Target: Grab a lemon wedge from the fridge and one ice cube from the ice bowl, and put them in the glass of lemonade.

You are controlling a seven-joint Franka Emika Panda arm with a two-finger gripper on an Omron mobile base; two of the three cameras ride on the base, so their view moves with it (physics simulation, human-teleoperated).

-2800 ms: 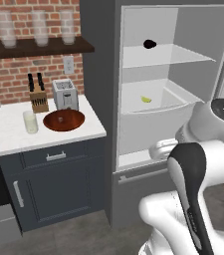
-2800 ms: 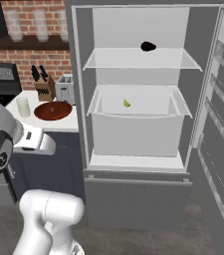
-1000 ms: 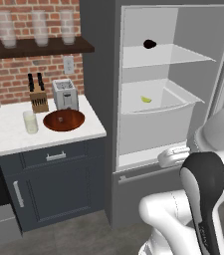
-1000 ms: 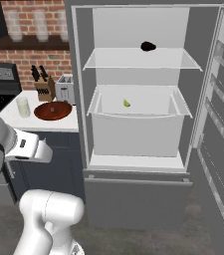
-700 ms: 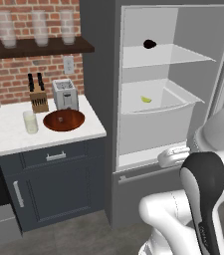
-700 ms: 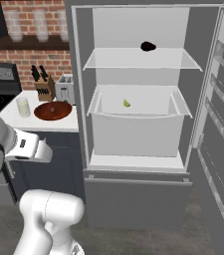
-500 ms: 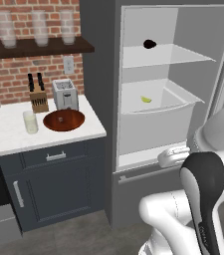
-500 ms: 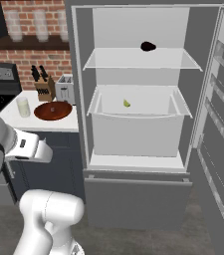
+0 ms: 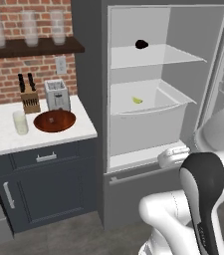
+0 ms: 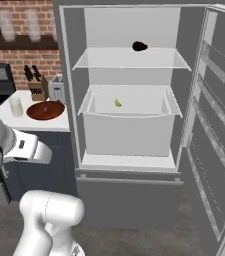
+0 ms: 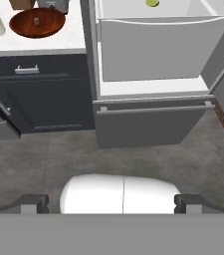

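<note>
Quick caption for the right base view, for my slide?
Open fridge with the lemon wedge on its lower shelf; ice bowl and glass of lemonade on the counter.

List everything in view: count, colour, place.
fridge: 1, grey, door open, right of counter
lemon wedge: 1, yellow-green, on lower fridge shelf
dark lump: 1, black, upper fridge shelf
ice bowl: 1, reddish-brown, on counter
glass of lemonade: 1, pale, left of bowl
toaster: 1, silver, behind bowl
knife block: 1, wooden, beside toaster
frosted glasses: 3, clear, wall shelf
end effector: 1, dark fingertips, open, over floor before fridge
</note>
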